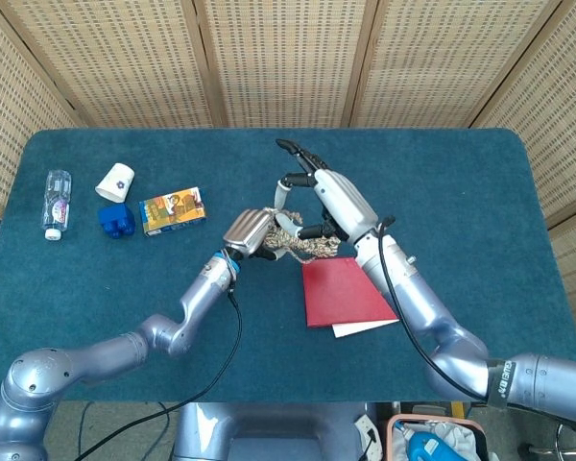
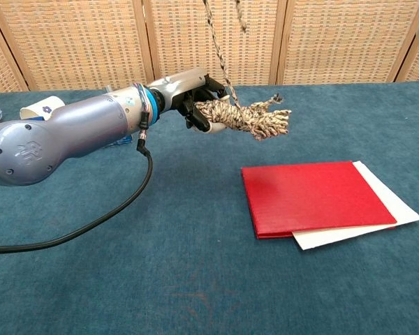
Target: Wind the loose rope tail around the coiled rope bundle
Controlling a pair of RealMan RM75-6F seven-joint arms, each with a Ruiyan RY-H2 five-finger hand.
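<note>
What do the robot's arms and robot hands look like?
Both arms are smooth, rounded tubes of shiny silver-lilac metal. The left arm has a faint logo, a bright blue ring at the wrist and a black cable hanging from it. Each robot hand, left and right, has a ridged silver back with black fingers. The right arm has a dark band with white lettering.
</note>
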